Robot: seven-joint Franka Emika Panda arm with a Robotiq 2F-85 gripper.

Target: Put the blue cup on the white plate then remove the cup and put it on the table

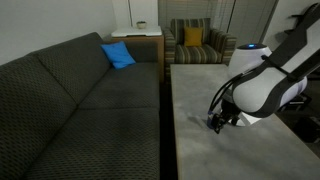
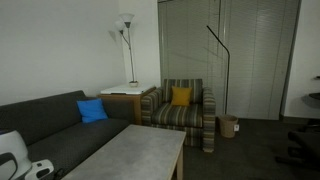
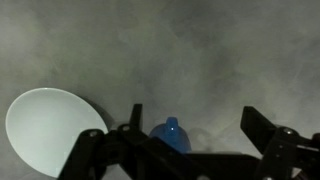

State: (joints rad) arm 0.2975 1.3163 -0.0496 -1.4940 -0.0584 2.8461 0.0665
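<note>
In the wrist view the blue cup [image 3: 171, 135] stands on the table [image 3: 200, 50], a mottled grey stone-like top. The white plate [image 3: 45, 125] lies just to its left, apart from it and bare. My gripper [image 3: 193, 113] is open, and the cup sits low between its two dark fingers, nearer the left one, untouched. In an exterior view the gripper [image 1: 218, 122] hangs just above the table [image 1: 200, 100]; cup and plate are partly hidden there behind the arm. The table [image 2: 135, 150] also shows in an exterior view, with the cup and the plate out of view.
A dark sofa [image 1: 90, 95] with a blue pillow [image 1: 118, 55] runs along the table's side. A striped armchair [image 2: 185, 112] with a yellow cushion, a wooden side table [image 2: 125, 100], a floor lamp [image 2: 126, 30] and a small wastebasket [image 2: 229, 125] stand beyond the far end.
</note>
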